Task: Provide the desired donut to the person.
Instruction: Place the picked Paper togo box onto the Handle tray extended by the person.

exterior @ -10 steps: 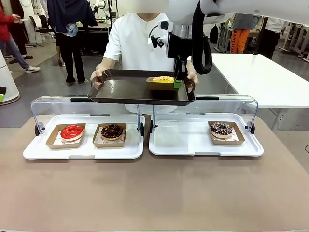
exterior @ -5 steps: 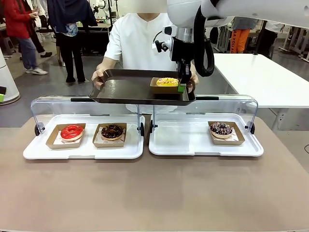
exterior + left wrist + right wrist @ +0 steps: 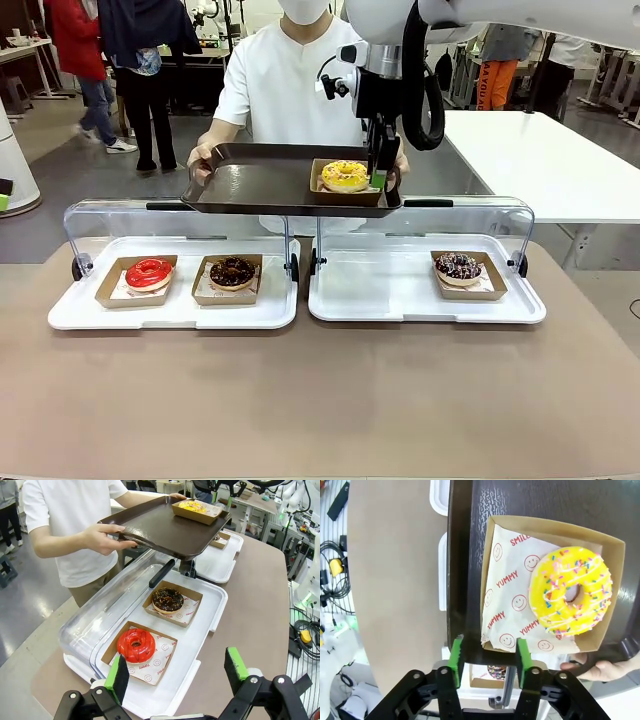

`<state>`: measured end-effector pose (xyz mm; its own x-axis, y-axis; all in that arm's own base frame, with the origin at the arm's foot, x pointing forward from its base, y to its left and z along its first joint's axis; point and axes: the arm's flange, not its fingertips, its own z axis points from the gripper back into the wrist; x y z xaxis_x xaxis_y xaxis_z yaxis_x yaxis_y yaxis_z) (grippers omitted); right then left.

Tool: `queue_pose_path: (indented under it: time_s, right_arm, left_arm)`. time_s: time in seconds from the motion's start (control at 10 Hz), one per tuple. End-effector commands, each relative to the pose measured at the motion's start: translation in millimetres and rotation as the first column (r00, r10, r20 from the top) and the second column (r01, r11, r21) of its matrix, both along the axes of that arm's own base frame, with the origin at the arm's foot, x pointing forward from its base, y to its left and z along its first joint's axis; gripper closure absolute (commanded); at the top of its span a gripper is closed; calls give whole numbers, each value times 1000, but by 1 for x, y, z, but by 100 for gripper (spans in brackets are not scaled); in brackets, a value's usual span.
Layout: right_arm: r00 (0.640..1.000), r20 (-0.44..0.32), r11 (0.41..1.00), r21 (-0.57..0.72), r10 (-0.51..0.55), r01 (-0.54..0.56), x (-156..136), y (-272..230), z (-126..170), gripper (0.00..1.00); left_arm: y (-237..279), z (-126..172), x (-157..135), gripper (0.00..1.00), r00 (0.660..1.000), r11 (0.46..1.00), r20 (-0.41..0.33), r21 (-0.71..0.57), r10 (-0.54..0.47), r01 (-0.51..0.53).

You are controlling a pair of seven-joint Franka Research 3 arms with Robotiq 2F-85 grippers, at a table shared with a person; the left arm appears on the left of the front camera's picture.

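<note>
The person in a white shirt holds a dark brown tray out over the display covers. On its right part lies a cardboard box with the yellow sprinkled donut. My right gripper hangs over the box's near edge, open, with its green pads either side of the box corner and the tray rim. My left gripper is open and holds nothing, held off to the left side of the left display tray.
Two white display trays with raised clear covers stand mid-table. They hold a red donut, a chocolate donut and a dark sprinkled donut. The person's hand grips the tray rim.
My right gripper has gone from shut on the donut box to open. The box now rests flat on the person's tray.
</note>
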<state>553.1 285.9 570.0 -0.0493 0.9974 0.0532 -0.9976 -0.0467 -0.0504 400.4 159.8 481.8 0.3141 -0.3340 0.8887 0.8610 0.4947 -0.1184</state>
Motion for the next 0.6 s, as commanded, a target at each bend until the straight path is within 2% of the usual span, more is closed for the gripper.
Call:
queue_pose_path:
  time_s: [0.0,0.1,0.5]
  right_arm:
    - [1000,1,1000,-26,13,-13,2,-2,2,4]
    - [1000,-4,1000,-25,13,-13,2,-3,2,0]
    - [1000,-7,1000,-21,17,-17,-5,-3,6,0]
  left_arm:
    - [0,0,0,0,1000,1000,8,-12,0,0]
    - [0,0,0,0,1000,1000,8,-12,0,0]
    - [0,0,0,0,1000,1000,8,-12,0,0]
